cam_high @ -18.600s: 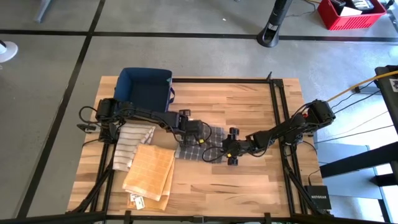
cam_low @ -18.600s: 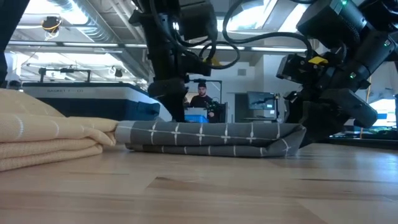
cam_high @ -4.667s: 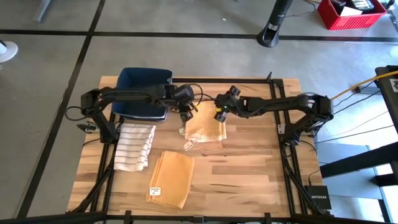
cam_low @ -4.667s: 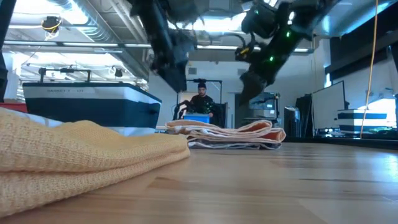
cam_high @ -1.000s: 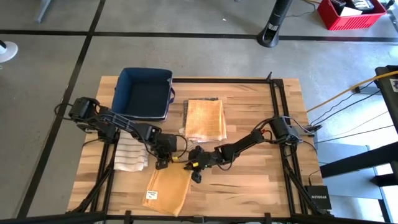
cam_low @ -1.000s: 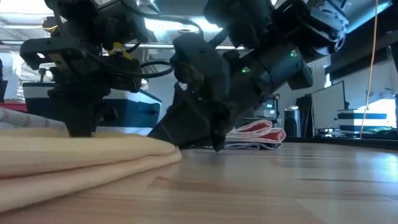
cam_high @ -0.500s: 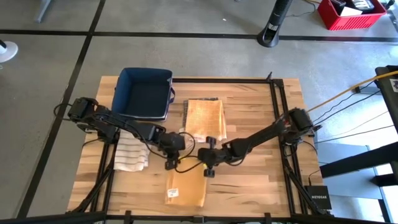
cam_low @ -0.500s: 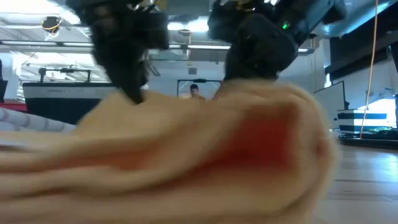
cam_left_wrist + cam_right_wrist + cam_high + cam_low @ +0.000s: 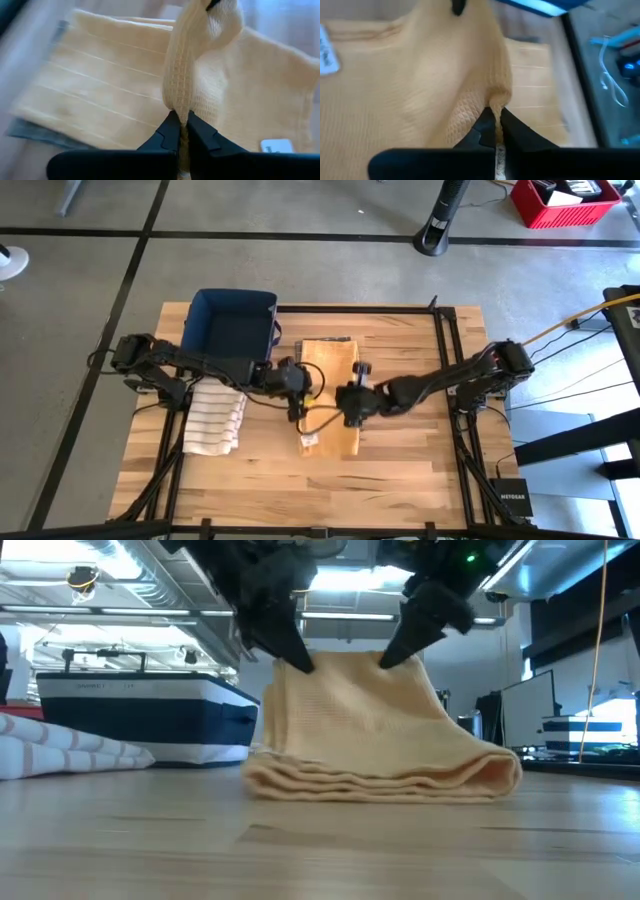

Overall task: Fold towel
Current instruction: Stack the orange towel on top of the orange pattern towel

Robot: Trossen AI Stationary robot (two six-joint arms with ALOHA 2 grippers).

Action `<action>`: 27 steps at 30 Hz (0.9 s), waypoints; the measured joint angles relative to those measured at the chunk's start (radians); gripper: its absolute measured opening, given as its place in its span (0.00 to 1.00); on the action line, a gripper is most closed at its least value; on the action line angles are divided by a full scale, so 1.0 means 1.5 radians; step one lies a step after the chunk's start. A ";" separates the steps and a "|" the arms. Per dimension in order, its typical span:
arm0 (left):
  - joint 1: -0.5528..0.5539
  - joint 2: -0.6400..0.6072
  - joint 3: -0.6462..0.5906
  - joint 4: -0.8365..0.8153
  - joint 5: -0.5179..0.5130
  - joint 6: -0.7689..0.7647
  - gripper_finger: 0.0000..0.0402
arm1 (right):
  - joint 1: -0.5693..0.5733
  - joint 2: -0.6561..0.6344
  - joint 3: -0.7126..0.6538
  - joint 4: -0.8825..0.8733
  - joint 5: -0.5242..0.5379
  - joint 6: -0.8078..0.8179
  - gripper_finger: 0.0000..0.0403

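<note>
While both arms lift | yellow waffle-weave cotton towel (image 9: 330,425) hangs mid-table, lower end on wooden table (image 9: 420,470) | left gripper (image 9: 302,388) and right gripper (image 9: 352,402) pinch its raised edge (each clamped on one corner) | long axis runs toward front edge | arms equally near

The left arm reaches from the table's left edge across to the middle, stretched out low and nearly straight. Its left gripper (image 9: 303,402) points downward with the two fingers (image 9: 170,131) pinched tight on a fold of the tan towel (image 9: 365,725). The right arm comes in from the right edge, elbow slightly raised, wrist turned toward the centre. The right gripper (image 9: 350,408) sits just beside the left one, jaws clamped together on the same towel's upper edge.
</note>
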 joint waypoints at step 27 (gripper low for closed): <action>0.103 -0.024 0.127 -0.043 0.002 0.084 0.01 | -0.155 -0.116 0.005 0.016 -0.123 0.008 0.01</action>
